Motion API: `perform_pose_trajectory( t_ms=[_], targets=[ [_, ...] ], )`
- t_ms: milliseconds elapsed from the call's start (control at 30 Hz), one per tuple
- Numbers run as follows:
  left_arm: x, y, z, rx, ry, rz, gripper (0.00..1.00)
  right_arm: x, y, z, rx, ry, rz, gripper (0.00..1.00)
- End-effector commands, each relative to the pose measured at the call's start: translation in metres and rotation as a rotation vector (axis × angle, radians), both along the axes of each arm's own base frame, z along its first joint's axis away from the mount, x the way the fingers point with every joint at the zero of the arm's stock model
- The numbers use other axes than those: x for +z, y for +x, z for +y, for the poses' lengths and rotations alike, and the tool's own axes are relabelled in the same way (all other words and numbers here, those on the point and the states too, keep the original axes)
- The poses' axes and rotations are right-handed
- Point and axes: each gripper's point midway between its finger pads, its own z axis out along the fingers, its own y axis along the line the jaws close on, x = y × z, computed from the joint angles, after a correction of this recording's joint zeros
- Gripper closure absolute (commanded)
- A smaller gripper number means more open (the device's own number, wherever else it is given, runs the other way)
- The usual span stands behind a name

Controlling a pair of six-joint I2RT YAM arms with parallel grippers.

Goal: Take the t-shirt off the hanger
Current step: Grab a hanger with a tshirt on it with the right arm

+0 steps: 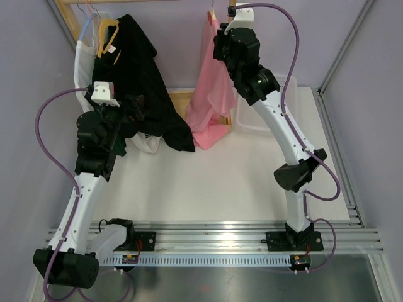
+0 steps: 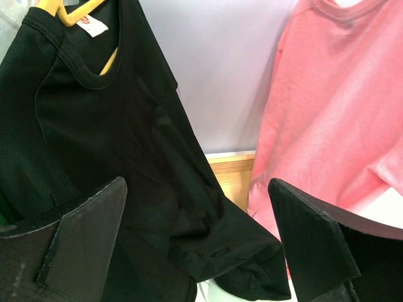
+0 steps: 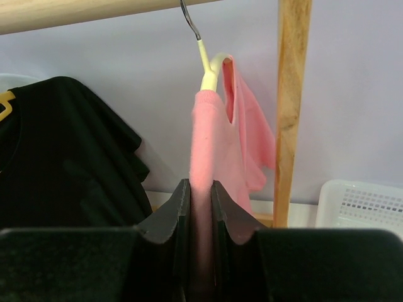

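- Far left: a white garment [image 1: 82, 63] hangs at the rack's left end, partly behind the black t-shirt [image 1: 141, 69].
- Left gripper [image 2: 196, 185]: released, jaws wide apart with nothing between the fingers [image 2: 88, 239]. It is raised in front of the black t-shirt's lower half, and we see no grip on the cloth.
- The black t-shirt is on a yellow hanger [image 1: 108, 34]. The hanger's arm shows through the neck opening in the left wrist view. The shirt drapes down to the right, and its hem reaches the table [image 1: 220, 182].
- Right of centre: the pink t-shirt [image 1: 211, 88] is the one being gripped. It hangs on a cream hanger [image 3: 208, 69] whose metal hook is over the wooden rail [image 3: 94, 9]. The shirt is still on the hanger, with its lower edge on the table near the black hem.
- Right gripper [image 3: 200, 185]: clenched on the pink t-shirt, with a vertical fold of the cloth pinched between the fingers below the hanger's shoulder. The arm reaches up and to the far side.
- Just right of the pink t-shirt is the upright wooden post [image 3: 291, 94] of the rack.
- Right again: a white basket [image 3: 362, 201] sits on the table on the far right, beside the post.
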Motion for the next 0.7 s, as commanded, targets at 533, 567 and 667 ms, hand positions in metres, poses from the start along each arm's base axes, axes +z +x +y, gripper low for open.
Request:
perform_pose_trajectory(
  t_ms=[533, 567, 667],
  targets=[
    [0.021, 0.001, -0.012, -0.043, 0.014, -0.052, 0.01, 0.079, -0.024, 0.012, 0.089, 0.139, -0.345, 1.00],
    [0.022, 0.001, -0.012, -0.041, 0.013, -0.054, 0.01, 0.076, -0.024, 0.014, 0.097, 0.135, -0.346, 1.00],
    [0.024, 0.000, -0.013, -0.044, 0.011, -0.055, 0.01, 0.082, -0.027, 0.010, 0.093, 0.151, -0.373, 1.00]
  ],
)
